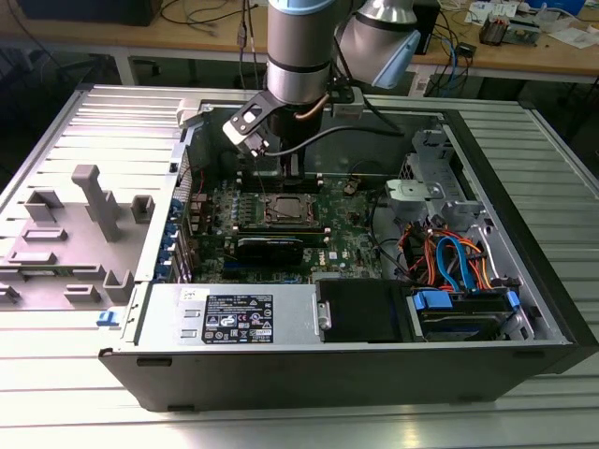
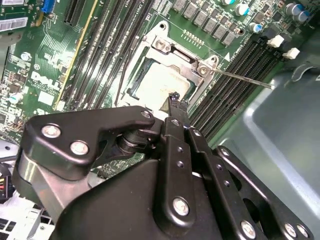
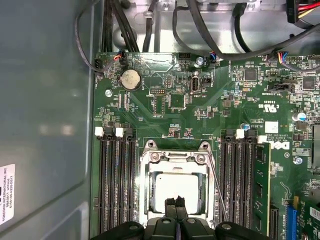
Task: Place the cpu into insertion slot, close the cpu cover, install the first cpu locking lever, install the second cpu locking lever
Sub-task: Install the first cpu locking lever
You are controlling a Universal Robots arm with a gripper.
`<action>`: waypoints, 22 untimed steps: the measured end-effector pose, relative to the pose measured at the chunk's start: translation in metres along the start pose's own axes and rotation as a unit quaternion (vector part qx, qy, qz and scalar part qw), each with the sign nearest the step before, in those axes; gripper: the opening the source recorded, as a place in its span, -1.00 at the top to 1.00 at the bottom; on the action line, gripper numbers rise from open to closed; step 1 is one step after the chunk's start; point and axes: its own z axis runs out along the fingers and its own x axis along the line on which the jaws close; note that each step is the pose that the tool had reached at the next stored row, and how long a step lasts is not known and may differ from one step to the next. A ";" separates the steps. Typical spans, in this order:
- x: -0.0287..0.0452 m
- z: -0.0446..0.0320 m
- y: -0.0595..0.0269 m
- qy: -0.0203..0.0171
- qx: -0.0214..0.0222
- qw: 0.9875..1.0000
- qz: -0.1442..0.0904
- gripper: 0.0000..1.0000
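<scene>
- On the exterior view's left, a grey moulded fixture [image 1: 98, 206] lies on the ribbed metal surface [image 1: 56, 374]. It is well apart from the work.
- Just to its right lies the open computer case [image 1: 281, 369], with the motherboard [image 1: 346, 248] facing up.
- In the middle, the tool [image 3: 176, 202] hangs over the processor socket.
  - In the first wrist view its fingers [image 3: 171, 207] are pressed together, pinching nothing that I can make out.
  - The tips hang over the cpu [image 3: 176, 185]. They are a little way above it, not touching it.
- The cpu lies flat in the socket. Its pale top shows through the window of the cpu cover [image 3: 175, 162], which I judge to be folded down around it.
- What matters here is where the locking lever [image 3: 216, 187] lies relative to the tool.
  - It sits just beside the cover, between the cover and the memory slots [image 3: 240, 185].
  - Its long axis runs nearly along the slots but splays a little off the frame, so I read it as unlatched.
  - It lies to one side of the tool tips, not under them.
- In the second wrist view a thin dark rod [image 2: 127, 80] crosses the slots on the socket's opposite side. It is probably the other lever, and it looks loose too.
- On the exterior view's right are the drive cage [image 1: 430, 173] and the orange and blue cables [image 1: 449, 262], apart from the tool.
</scene>
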 end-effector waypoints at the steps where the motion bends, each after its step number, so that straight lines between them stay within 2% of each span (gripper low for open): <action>1: 0.0000 0.0000 0.0000 0.000 0.000 1.000 -0.002 0.79; 3: 0.0000 -0.0001 0.0000 0.000 0.000 1.000 -0.013 0.79; 4: -0.0001 -0.0002 -0.0001 0.000 0.001 1.000 -0.027 0.79; 5: -0.0001 -0.0002 0.0000 0.000 0.001 0.999 -0.045 0.79; 7: 0.0000 -0.0002 0.0000 -0.001 0.002 0.998 -0.066 0.79; 9: 0.0000 -0.0001 0.0000 -0.001 0.003 0.995 -0.098 0.79; 10: 0.0000 -0.0001 0.0000 -0.001 0.003 0.994 -0.108 0.79; 12: 0.0000 -0.0001 0.0000 -0.001 0.004 0.991 -0.134 0.79; 14: 0.0000 -0.0001 0.0000 -0.001 0.004 0.989 -0.151 0.79; 15: 0.0000 -0.0001 0.0000 -0.001 0.004 0.986 -0.165 0.79; 16: 0.0000 -0.0001 0.0000 -0.001 0.005 0.983 -0.182 0.79; 17: 0.0000 -0.0001 0.0000 -0.001 0.005 0.981 -0.192 0.79; 18: 0.0000 -0.0001 0.0000 -0.001 0.006 0.978 -0.208 0.79; 21: 0.0000 -0.0001 0.0000 -0.002 0.007 0.970 -0.242 0.79; 22: 0.0000 -0.0001 0.0000 -0.002 0.007 0.968 -0.251 0.79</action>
